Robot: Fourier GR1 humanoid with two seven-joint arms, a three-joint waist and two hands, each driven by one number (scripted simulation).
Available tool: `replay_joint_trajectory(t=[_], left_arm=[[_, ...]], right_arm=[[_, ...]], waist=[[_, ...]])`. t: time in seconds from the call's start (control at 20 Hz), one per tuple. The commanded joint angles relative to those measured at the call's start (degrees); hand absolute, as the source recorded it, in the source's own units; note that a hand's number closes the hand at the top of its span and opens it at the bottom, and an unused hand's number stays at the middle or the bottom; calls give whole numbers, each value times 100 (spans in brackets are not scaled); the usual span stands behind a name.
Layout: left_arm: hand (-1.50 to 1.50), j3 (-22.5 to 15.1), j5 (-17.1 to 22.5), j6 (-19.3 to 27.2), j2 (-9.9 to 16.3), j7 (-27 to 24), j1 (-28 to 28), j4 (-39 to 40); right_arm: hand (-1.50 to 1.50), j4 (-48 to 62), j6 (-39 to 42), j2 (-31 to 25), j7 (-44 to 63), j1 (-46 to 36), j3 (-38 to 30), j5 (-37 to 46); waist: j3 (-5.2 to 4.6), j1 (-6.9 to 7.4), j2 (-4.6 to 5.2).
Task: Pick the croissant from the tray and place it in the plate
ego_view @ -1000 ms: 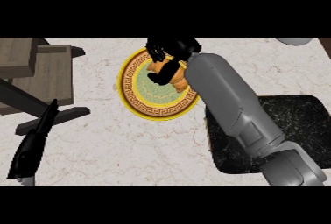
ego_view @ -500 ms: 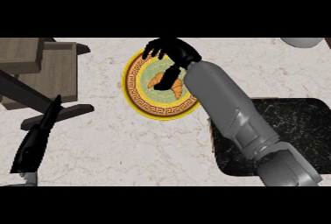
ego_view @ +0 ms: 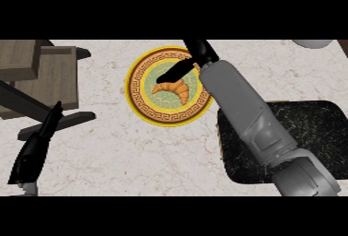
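Counter: pale marble counter (ego_view: 136,152) carries everything.
Tray: dark tray (ego_view: 319,133), right of the plate, holds no croissant.
Plate: gold-rimmed plate (ego_view: 144,108) is the goal.
Right hand (ego_view: 182,69): fingers straight, over the plate's upper part (apparently letting go).
Croissant (ego_view: 173,89): lies free at plate's centre.
Left hand (ego_view: 34,154): open, resting left of the plate.
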Motion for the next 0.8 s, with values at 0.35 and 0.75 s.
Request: replay_joint_trajectory(t=[0.35,0.75], left_arm=[[0,-51,-86,41,-46,143,-118,-275],[0,36,-24,-70,-17,-199,-129,65]], right_arm=[[-150,430,929,-1173,-889,220,-1346,-1089],[-150,680,2042,-2144,-1911,629,-1364,-968]], waist=[[12,64,87],[12,120,131]])
